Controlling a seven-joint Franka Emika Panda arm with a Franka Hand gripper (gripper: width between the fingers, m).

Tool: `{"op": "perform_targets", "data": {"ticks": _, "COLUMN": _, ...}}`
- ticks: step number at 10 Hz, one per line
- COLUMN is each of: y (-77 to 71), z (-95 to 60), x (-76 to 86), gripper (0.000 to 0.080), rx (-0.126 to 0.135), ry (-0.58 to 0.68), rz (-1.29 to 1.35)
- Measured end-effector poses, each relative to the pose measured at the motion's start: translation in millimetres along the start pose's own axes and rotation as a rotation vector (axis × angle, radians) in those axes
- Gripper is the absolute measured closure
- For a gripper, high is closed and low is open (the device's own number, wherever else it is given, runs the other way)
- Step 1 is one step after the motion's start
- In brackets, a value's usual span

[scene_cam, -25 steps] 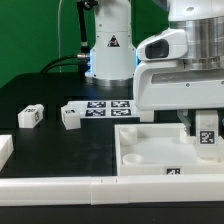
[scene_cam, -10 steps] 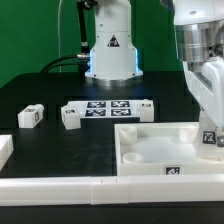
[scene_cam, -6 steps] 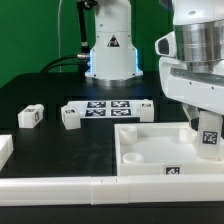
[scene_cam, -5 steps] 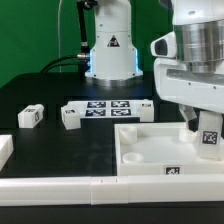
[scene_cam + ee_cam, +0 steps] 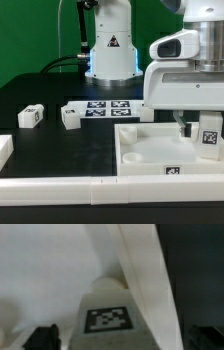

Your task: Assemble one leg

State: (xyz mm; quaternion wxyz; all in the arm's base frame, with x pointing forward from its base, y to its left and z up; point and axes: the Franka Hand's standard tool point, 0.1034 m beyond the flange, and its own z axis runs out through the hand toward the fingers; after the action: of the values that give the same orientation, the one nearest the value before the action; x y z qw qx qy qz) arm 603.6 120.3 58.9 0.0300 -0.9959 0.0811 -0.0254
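Note:
The leg (image 5: 208,138), a small white block with a black-and-white tag, stands upright at the corner of the large white tray (image 5: 150,135) on the exterior view's right. My gripper (image 5: 204,130) hangs straight over it, with one finger (image 5: 180,125) showing beside the leg. In the wrist view the leg (image 5: 110,317) lies between my dark fingertips (image 5: 45,337), with a narrow gap on each side. My gripper (image 5: 122,339) is open around the leg. The tray's raised rim (image 5: 140,269) runs alongside the leg.
Other tagged legs lie on the black table: one (image 5: 31,116), one (image 5: 72,116) and one (image 5: 145,108) by the marker board (image 5: 108,106). A long white bar (image 5: 60,185) runs along the front. A white part (image 5: 4,150) sits at the left edge. The robot base (image 5: 110,50) stands behind.
My wrist has turned back from its rotated pose a second ago to face the camera squarely. The leg stays at the tray's corner.

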Motion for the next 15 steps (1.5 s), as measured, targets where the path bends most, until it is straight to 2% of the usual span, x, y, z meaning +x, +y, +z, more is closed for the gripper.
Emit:
{"op": "perform_targets", "data": {"ticks": 2, "y": -0.6, "z": 0.2, "x": -0.4, "gripper": 0.0151, "rx": 0.0, "ry": 0.0, "rz": 0.002}}
{"op": "perform_targets", "data": {"ticks": 4, "y": -0.6, "z": 0.3, "x": -0.5, "gripper": 0.0406, "rx": 0.001, "ry": -0.001, "rz": 0.012}}
{"op": "perform_targets", "data": {"ticks": 5, "y": 1.2, "z": 0.4, "x": -0.3, "gripper": 0.0406, "rx": -0.002, "ry": 0.0, "rz": 0.035}}
{"op": "perform_targets", "data": {"ticks": 6, "y": 1.7, "z": 0.5, "x": -0.1, "gripper": 0.053, "rx": -0.001, "ry": 0.0, "rz": 0.036}}
{"op": "perform_targets", "data": {"ticks": 7, "y": 0.6, "z": 0.6, "x": -0.6, "gripper": 0.053, "rx": 0.0, "ry": 0.001, "rz": 0.068}}
{"op": "perform_targets", "data": {"ticks": 12, "y": 1.5, "z": 1.3, "x": -1.3, "gripper": 0.053, "rx": -0.019, "ry": 0.025, "rz": 0.769}}
{"op": "perform_targets", "data": {"ticks": 15, "y": 3.0, "z": 2.3, "x": -1.2, "gripper": 0.0528, "rx": -0.008, "ry": 0.024, "rz": 1.171}}
